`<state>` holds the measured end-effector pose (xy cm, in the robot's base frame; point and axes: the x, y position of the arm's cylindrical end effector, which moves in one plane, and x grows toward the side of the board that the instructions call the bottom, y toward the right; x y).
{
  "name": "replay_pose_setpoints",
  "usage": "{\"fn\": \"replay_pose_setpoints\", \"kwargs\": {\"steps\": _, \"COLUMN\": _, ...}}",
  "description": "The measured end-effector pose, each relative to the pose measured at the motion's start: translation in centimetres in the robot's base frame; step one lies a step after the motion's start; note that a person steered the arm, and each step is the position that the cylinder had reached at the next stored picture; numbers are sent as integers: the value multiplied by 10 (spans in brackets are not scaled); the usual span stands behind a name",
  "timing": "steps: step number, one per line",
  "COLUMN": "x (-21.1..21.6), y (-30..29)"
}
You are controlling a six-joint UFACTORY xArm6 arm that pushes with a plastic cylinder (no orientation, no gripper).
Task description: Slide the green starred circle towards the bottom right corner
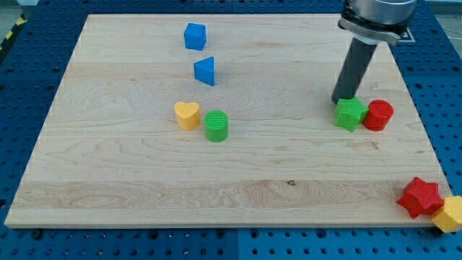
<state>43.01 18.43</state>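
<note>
One steady push suits: the tip [339, 100], a bare rod without jaws, touches the green star block [350, 113]; steer bottom-right, avoiding the red cylinder [378, 115].

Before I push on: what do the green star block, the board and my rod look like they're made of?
Green star block: probably plastic, matte, uniformly coloured, with faint ridges suggesting 3D printing.
Board: light wood, with visible grain lines and a small dark knot; smooth, low sheen.
Rod: dark and matte, likely rubber or plastic over metal; I can't tell which. My tip sits at the star block's upper edge.
</note>
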Motion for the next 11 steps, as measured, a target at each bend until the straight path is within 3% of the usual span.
{"fn": "replay_pose_setpoints", "kwargs": {"steps": 2, "x": 23, "y": 32}}
{"fn": "replay_pose_setpoints", "kwargs": {"steps": 4, "x": 1, "y": 37}}
{"fn": "replay_pose_setpoints", "kwargs": {"steps": 7, "x": 39, "y": 87}}
{"fn": "replay_pose_setpoints", "kwargs": {"steps": 9, "x": 45, "y": 64}}
{"fn": "replay_pose_setpoints", "kwargs": {"steps": 10, "x": 14, "y": 30}}
{"fn": "replay_pose_setpoints", "kwargs": {"steps": 11, "x": 8, "y": 17}}
